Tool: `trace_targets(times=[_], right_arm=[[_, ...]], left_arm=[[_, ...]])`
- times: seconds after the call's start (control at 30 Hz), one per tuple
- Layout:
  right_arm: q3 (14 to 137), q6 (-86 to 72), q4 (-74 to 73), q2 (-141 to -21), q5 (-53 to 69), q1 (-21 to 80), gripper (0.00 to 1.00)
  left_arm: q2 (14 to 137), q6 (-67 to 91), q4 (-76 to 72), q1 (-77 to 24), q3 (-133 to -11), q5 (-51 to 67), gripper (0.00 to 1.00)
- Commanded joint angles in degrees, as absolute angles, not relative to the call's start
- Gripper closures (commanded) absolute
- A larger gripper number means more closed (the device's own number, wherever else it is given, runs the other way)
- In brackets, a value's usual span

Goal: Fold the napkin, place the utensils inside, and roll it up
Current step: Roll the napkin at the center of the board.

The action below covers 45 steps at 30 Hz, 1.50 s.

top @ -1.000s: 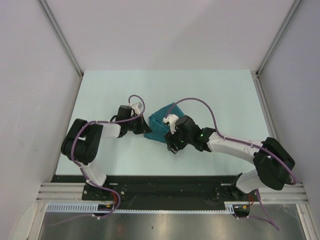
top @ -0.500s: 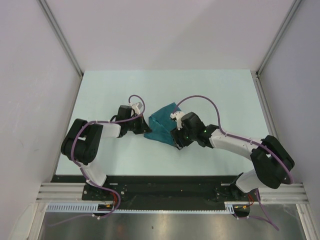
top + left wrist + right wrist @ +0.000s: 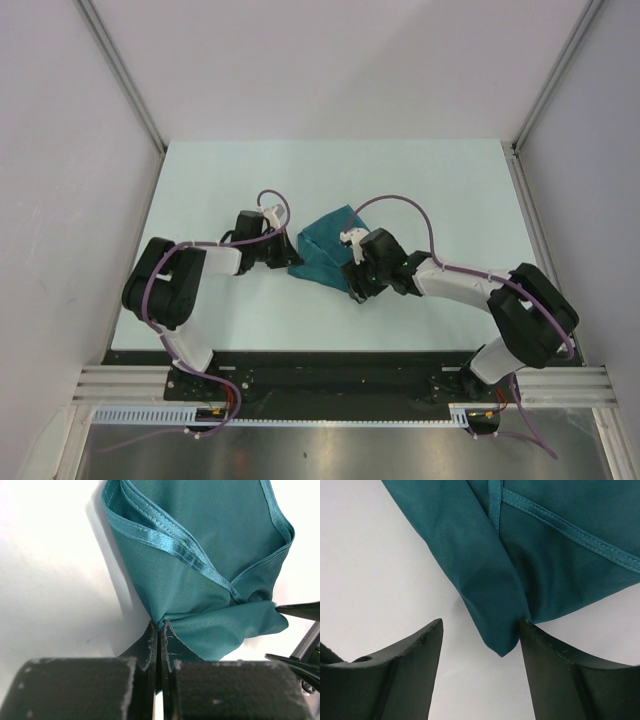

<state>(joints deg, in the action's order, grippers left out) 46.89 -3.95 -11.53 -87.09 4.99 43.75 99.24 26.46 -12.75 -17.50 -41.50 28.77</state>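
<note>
The dark teal napkin lies bunched and partly folded mid-table, its hemmed edges showing in the left wrist view. My left gripper is shut on the napkin's left corner, the cloth pinched at its fingertips. My right gripper stands open at the napkin's near right corner. In the right wrist view the pointed corner of the napkin hangs between the right gripper's two fingers, beside the right finger. The utensils are out of view.
The pale table is boxed in by white walls at the back and both sides. A black rail with the arm bases runs along the near edge. The right gripper's fingertips show at the edge of the left wrist view.
My right gripper has shifted a little to the right along the napkin's near edge, staying open. The left gripper has kept still, shut on the corner.
</note>
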Motion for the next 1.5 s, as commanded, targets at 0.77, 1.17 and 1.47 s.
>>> trace_targets(times=[0.77, 1.17, 1.47], right_arm=[[60.0, 3.0, -19.9, -84.8, -3.7, 46.6, 0.2], [61.5, 7.6, -15.4, -94.8, 1.0, 50.3, 0.2], [61.3, 8.8, -13.8, -99.2, 3.4, 49.3, 0.22]], left_arm=[[99.6, 24.5, -9.3, -17.8, -42.8, 27.9, 1.0], [100.4, 24.4, -8.8, -17.8, -43.3, 27.9, 1.0], [100.7, 24.3, -8.6, -17.8, -43.6, 27.9, 1.0]])
